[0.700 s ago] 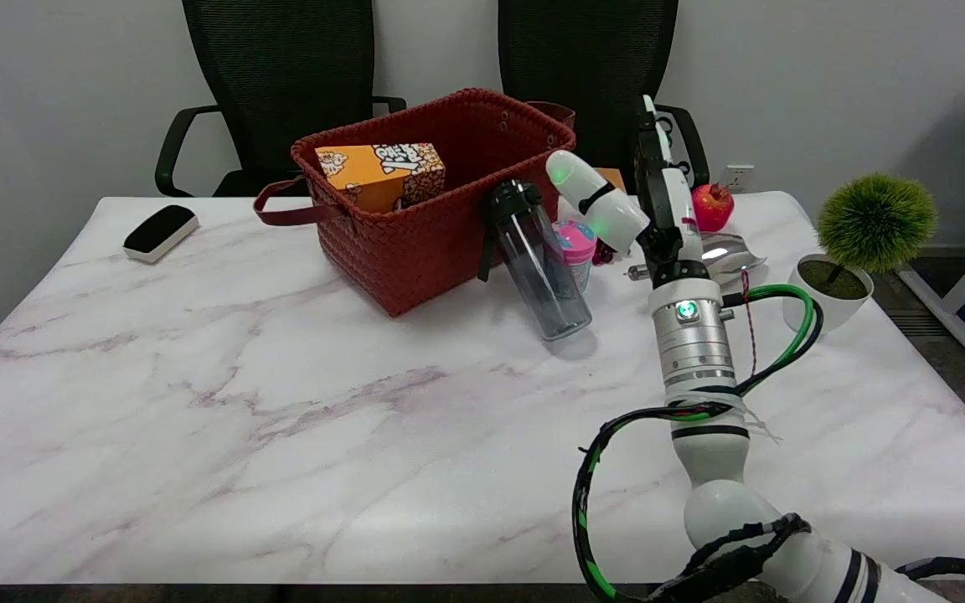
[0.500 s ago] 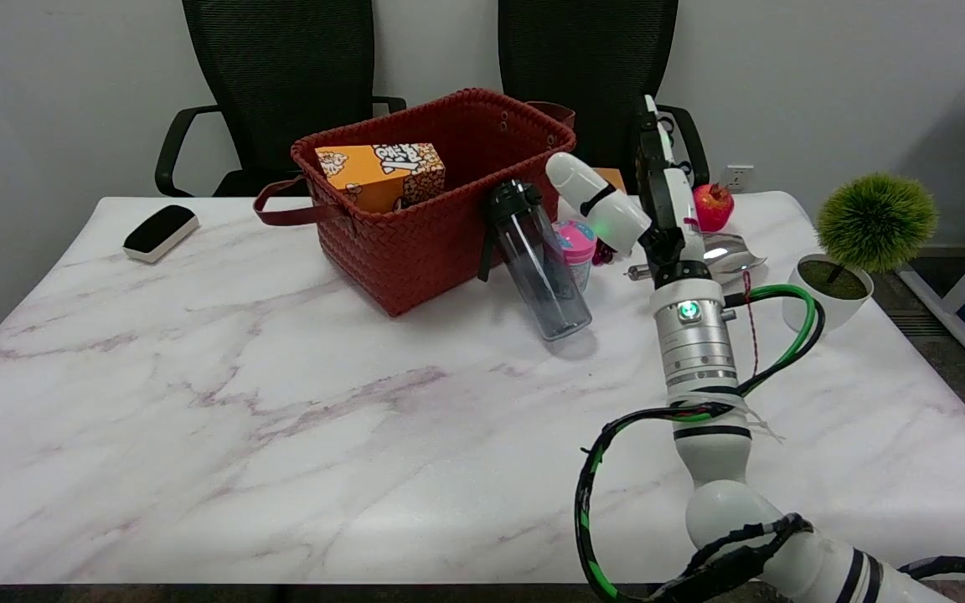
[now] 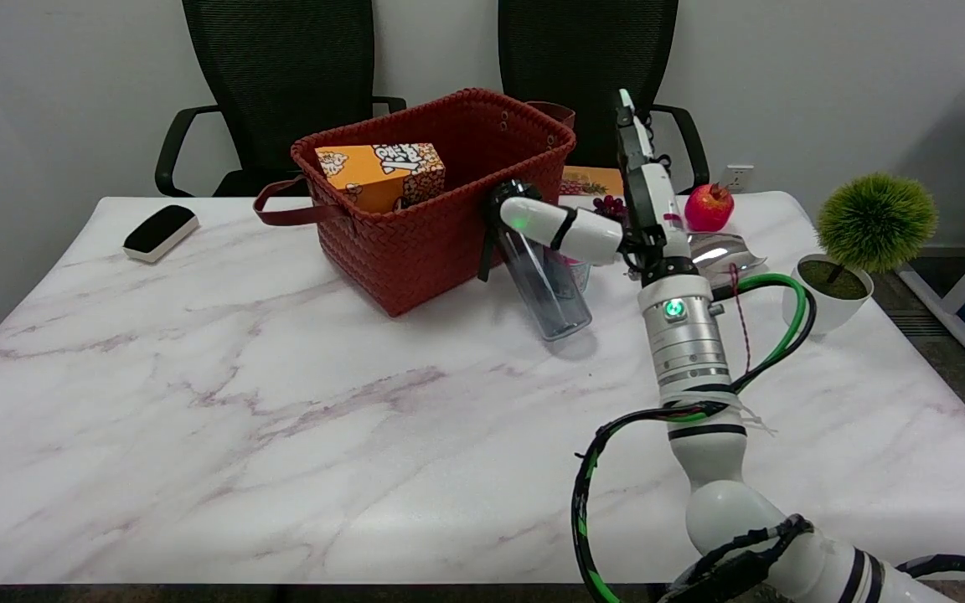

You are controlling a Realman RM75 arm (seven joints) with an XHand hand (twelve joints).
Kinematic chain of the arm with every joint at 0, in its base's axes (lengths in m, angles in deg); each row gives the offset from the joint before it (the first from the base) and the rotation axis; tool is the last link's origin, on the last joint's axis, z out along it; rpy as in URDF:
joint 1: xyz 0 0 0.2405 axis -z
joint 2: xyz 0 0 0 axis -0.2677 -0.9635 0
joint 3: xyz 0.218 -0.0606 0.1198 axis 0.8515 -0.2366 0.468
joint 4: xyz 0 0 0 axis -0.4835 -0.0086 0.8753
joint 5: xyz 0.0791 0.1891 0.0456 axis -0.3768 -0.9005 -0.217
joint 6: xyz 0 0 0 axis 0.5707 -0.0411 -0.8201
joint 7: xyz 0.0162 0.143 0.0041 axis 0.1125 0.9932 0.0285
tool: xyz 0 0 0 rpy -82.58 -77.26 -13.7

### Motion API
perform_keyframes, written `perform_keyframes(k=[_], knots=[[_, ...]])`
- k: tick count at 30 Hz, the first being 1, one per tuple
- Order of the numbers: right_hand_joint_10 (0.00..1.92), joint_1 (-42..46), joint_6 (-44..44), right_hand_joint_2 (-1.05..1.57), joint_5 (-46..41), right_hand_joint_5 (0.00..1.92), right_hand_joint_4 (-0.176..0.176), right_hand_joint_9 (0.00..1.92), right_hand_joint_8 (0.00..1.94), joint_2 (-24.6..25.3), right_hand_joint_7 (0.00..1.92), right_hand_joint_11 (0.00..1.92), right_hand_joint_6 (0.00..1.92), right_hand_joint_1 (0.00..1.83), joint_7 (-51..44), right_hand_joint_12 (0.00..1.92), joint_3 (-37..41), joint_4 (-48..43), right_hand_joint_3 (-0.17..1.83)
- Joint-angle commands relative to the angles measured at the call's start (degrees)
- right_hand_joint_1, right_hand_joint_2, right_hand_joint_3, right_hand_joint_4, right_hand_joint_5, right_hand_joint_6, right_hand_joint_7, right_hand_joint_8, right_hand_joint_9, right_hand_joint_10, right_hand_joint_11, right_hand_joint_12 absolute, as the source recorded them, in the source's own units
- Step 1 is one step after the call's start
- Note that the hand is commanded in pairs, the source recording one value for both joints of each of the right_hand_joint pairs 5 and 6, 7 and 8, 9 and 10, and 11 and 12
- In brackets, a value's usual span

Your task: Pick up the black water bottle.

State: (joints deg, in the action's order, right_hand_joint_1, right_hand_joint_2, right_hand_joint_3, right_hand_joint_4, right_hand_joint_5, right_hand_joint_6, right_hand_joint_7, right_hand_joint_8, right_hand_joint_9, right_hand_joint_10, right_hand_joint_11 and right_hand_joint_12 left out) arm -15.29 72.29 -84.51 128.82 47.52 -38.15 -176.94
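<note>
Marble tabletop [image 3: 281, 402], white with grey veins, carries everything. Red woven basket [image 3: 441, 226] sits at the back centre with an orange printed box [image 3: 378, 172] inside. Two black office chairs [image 3: 277, 75] stand behind the tabletop.

Right arm [image 3: 683, 352] reaches in from the lower right, wrist upright. Right hand [image 3: 625, 209] is edge-on to the camera: thumb [image 3: 558, 228] stretched out to the left across the top of the bottle, other fingers [image 3: 632, 142] pointing straight up. Fingers spread apart and empty, nothing gripped.

Black water bottle [image 3: 537, 264] is tilted, its black cap leaning on the basket's right wall, its base on the tabletop. Thumb overlaps it just under the cap; contact or not, cannot tell.

Small potted plant [image 3: 864, 243] at the right edge, red pomegranate [image 3: 710, 207] behind the hand, black-and-white eraser [image 3: 160, 232] far left.

Step in hand: closing in for the grasp. Best done by bringing the palm against the clear body below the cap, wrapping the fingers round from the far side, matching the tilt. Avoid shoving it along the basket, since a leaning bottle will likely slide or drop flat.
</note>
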Motion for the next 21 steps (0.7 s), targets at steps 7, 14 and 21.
perform_keyframes(k=[7,14,21], knots=[[0.00,0.00,10.14,0.15,-6.86,0.00,0.000,0.00,0.00,4.62,0.00,0.00,0.00,1.02,-41.63,0.00,-7.26,-7.67,0.22],[0.00,-0.30,10.32,0.06,-5.81,0.00,0.000,0.00,0.00,9.47,0.00,0.00,0.00,1.05,-58.39,0.00,-8.28,-6.22,0.33],[0.00,-0.93,10.00,0.00,-0.75,0.00,0.000,0.00,0.02,15.00,0.02,0.00,0.00,1.05,-61.88,0.00,-9.15,-0.84,0.39]])
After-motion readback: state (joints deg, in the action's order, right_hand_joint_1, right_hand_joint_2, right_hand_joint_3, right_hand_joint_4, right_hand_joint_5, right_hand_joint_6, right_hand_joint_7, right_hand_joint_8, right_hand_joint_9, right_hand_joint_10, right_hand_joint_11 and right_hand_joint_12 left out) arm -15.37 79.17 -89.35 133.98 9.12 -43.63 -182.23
